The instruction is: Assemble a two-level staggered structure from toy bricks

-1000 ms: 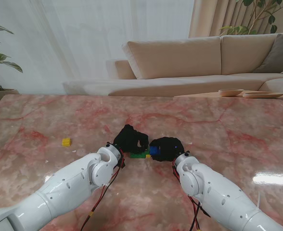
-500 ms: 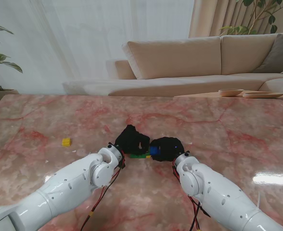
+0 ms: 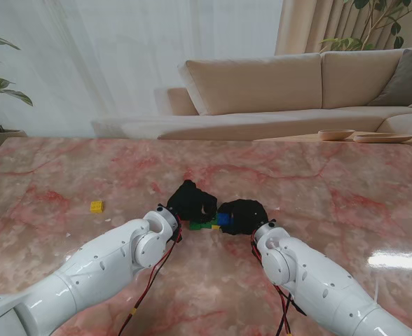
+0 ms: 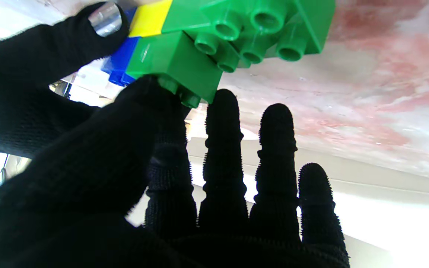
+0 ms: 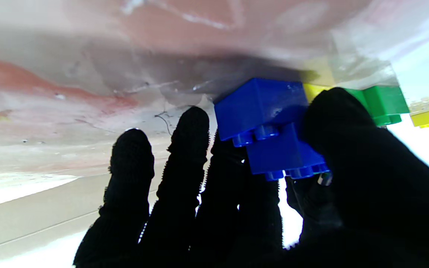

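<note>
Near the bottom corners of the stand view, two white arms, rising toward the middle of the pink marble table (image 3: 311, 175). Farther on, at the table centre, left hand (image 3: 190, 201) and right hand (image 3: 242, 215), both in black gloves, meeting over a small brick structure (image 3: 207, 224).

Left hand: thumb (image 4: 99, 149) pressed on the studs of the upper green brick (image 4: 173, 65), the other four fingers straight and apart, past the brick and closed on nothing. Under that brick, a larger green brick (image 4: 274, 26) on the table, with a yellow brick (image 4: 149, 18) and a blue one (image 4: 119, 61) beside it.

Right hand: thumb (image 5: 348, 130) on one side and fingers (image 5: 244, 178) on the other side, pinching the upper blue brick (image 5: 285, 152), sitting staggered on the lower blue brick (image 5: 261, 106). Beyond these, the yellow and green bricks of the same row.

At about 9 o'clock from the structure, well apart, a single loose yellow brick (image 3: 97, 206) on the table. At 12 o'clock, far behind the table, a beige sofa (image 3: 297, 84).
</note>
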